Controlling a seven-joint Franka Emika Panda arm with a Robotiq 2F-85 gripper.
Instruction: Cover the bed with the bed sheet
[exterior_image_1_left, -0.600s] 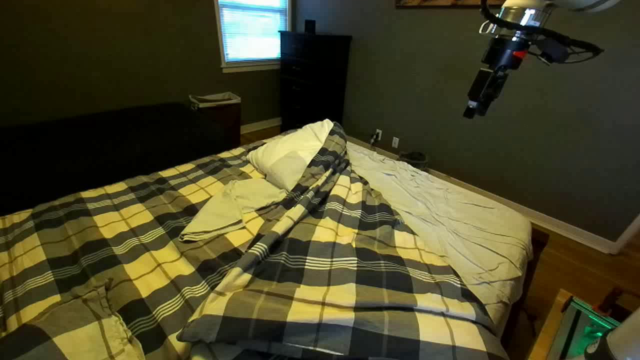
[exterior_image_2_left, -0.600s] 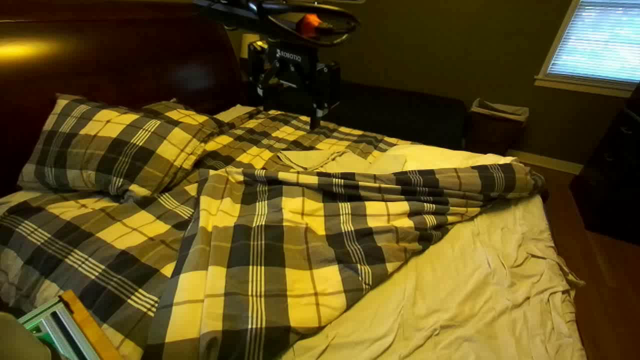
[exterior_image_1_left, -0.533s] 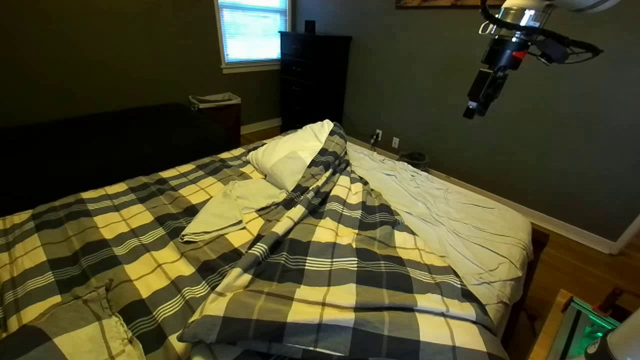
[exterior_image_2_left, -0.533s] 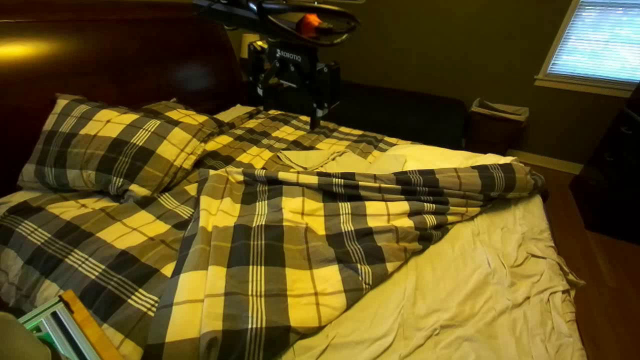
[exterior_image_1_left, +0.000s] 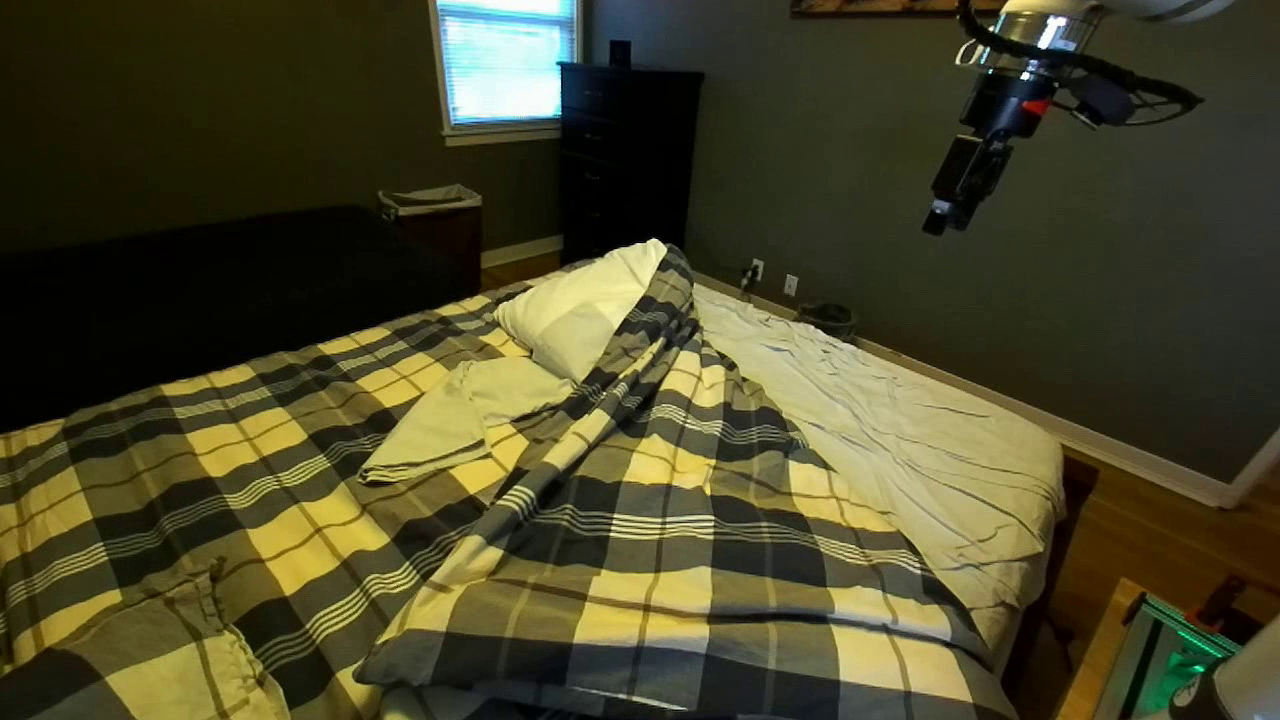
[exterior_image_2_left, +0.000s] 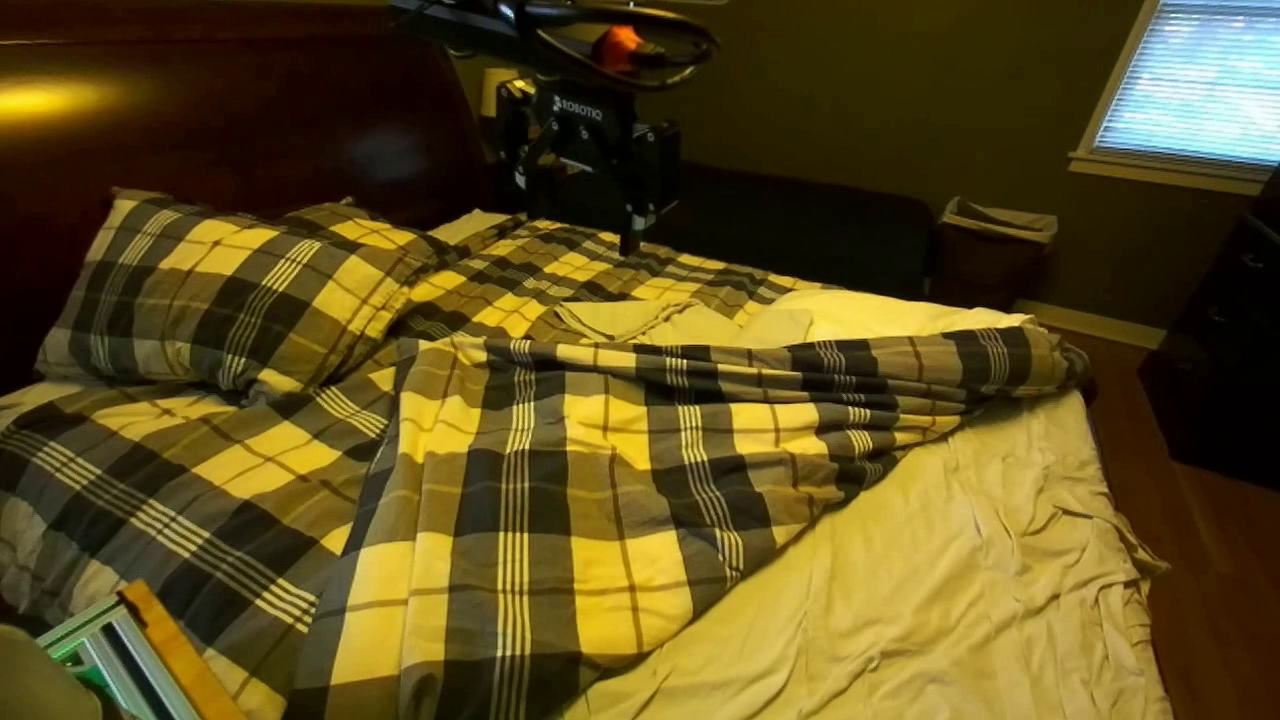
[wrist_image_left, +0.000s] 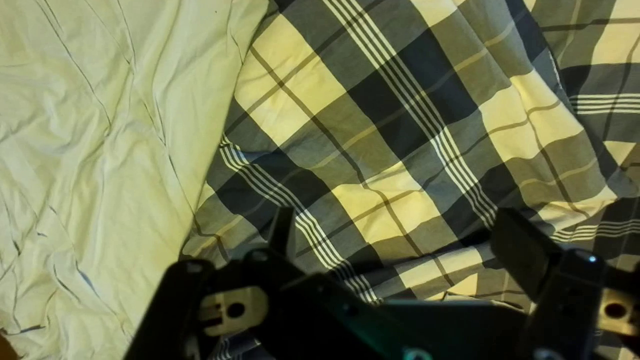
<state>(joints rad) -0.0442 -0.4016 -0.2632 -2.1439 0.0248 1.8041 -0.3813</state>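
The bed (exterior_image_1_left: 900, 430) shows its whitish surface bare along one side and the foot corner, in both exterior views (exterior_image_2_left: 930, 560) and at left in the wrist view (wrist_image_left: 100, 165). The plaid bed sheet (exterior_image_1_left: 690, 540) covers the rest. It is folded back diagonally, with a bunched ridge running to the foot end, also seen in an exterior view (exterior_image_2_left: 560, 480) and the wrist view (wrist_image_left: 380, 130). My gripper (wrist_image_left: 393, 220) is open and empty, its fingers wide apart. It hangs well above the bed, apart from the sheet, as both exterior views (exterior_image_1_left: 945, 222) show.
A white pillow (exterior_image_1_left: 580, 300) and a small pale cloth (exterior_image_1_left: 470, 405) lie on the sheet beside the ridge. Plaid pillows (exterior_image_2_left: 230, 300) lie by the dark headboard (exterior_image_2_left: 250, 120). A hamper (exterior_image_1_left: 432, 215), a dark dresser (exterior_image_1_left: 630, 160) and a small bin (exterior_image_1_left: 828, 318) stand around the bed.
My gripper has shifted very slightly, a little to the left in an exterior view. The bed sheet and pillows have not moved.
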